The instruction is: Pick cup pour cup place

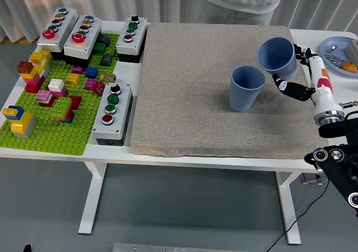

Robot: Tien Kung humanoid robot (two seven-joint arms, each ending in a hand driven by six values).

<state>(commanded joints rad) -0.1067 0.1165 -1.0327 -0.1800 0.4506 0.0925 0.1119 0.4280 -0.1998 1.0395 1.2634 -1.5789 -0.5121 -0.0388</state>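
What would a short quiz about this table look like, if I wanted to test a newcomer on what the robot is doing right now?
1. True or false: the right hand grips a blue cup that is tilted toward the other cup.
2. Where does the second blue cup stand?
A. upright on the grey mat
B. on the green brick plate
C. in the person's hand
3. Fill in: the blue plate sits at the table's far ______ corner.

Key: 1 true; 2 A; 3 right.
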